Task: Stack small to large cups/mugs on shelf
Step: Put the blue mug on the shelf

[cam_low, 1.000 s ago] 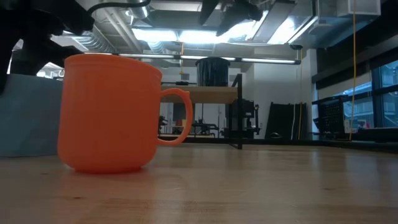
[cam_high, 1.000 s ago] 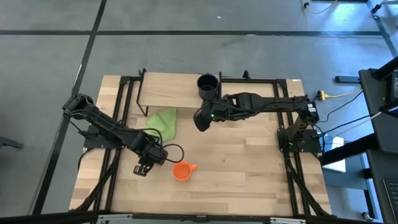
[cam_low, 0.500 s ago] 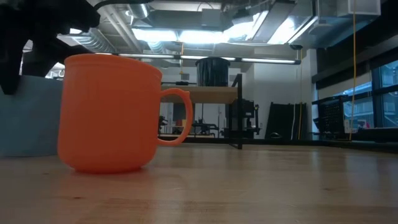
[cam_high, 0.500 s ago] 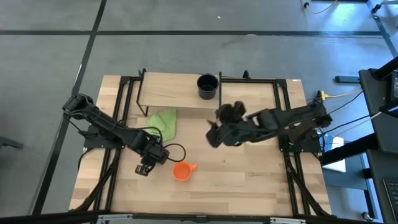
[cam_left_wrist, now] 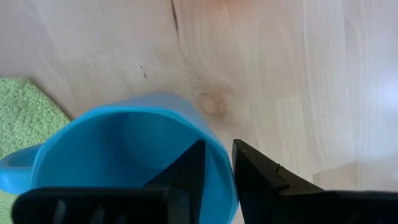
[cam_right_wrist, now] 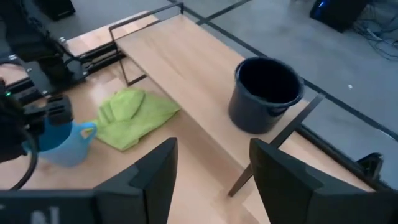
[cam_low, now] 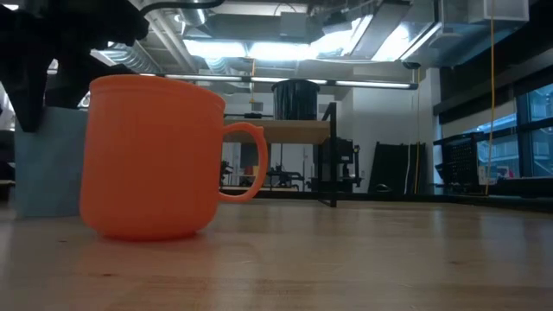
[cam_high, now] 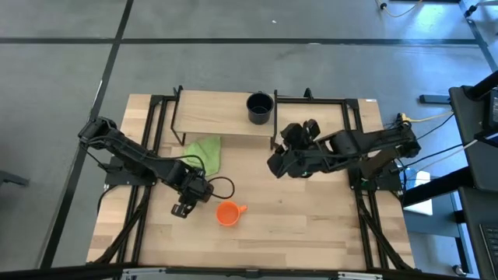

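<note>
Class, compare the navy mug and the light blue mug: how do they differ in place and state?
The navy mug stands on the shelf, free of any gripper; the light blue mug is off the shelf, beside the green cloth, its rim between the left gripper's part-open fingers, not yet clamped. Both stand upright, mouths up.

A lab: bare ceiling ducts (cam_low: 130, 56), taped grey floor (cam_high: 233, 47), equipment racks (cam_low: 341, 164).

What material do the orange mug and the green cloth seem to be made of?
The orange mug looks like matte plastic: uniform colour with a soft, dull sheen, though glazed ceramic is possible. The green cloth looks like soft terry or microfibre fabric: it lies crumpled with a fuzzy, looped surface.
</note>
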Action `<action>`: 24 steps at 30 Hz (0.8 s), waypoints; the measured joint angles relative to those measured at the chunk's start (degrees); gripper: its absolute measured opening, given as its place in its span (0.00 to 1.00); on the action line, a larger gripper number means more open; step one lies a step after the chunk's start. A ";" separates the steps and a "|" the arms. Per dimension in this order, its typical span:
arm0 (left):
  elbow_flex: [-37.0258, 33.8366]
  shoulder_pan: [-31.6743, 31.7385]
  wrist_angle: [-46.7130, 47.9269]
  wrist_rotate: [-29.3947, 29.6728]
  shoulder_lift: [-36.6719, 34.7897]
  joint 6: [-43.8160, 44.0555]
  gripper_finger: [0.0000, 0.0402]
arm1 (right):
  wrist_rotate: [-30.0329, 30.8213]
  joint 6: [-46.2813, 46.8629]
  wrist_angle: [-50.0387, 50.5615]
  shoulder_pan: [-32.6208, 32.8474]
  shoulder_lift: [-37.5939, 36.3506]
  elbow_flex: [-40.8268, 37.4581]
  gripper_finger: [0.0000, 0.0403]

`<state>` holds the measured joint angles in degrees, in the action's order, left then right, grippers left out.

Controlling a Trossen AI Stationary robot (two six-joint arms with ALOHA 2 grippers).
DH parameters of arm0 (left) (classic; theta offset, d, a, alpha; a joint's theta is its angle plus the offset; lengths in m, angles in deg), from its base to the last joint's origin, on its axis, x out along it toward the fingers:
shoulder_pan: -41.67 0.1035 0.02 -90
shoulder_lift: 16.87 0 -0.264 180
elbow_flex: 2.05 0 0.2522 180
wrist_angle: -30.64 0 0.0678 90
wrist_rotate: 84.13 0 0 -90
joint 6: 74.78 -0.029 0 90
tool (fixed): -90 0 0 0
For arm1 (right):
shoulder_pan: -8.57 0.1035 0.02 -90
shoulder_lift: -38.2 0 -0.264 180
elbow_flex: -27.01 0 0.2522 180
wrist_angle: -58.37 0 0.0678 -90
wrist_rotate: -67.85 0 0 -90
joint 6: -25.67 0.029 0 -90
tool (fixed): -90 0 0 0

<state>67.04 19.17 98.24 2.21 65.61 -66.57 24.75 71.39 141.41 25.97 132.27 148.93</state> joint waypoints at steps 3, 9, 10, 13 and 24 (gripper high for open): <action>0.00 0.00 0.00 0.03 0.00 0.46 0.19 | 0.66 -1.06 0.11 -0.14 -1.24 0.00 0.50; 0.00 0.00 0.06 1.04 0.00 0.67 0.18 | 3.07 -0.18 3.12 -0.37 -4.53 0.00 0.50; 0.00 0.00 0.04 1.19 0.00 0.67 0.18 | 3.63 0.29 3.63 -0.36 -5.07 0.00 0.50; 0.00 0.00 0.30 1.32 0.00 0.68 0.13 | 3.73 0.50 4.39 -0.37 -6.16 0.00 0.50; 0.13 -0.02 0.49 2.10 -0.11 0.57 0.04 | 4.47 0.63 6.69 -0.36 -6.63 0.00 0.50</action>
<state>67.17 19.15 98.73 4.31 65.50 -66.00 29.22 72.02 148.10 25.61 125.64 148.93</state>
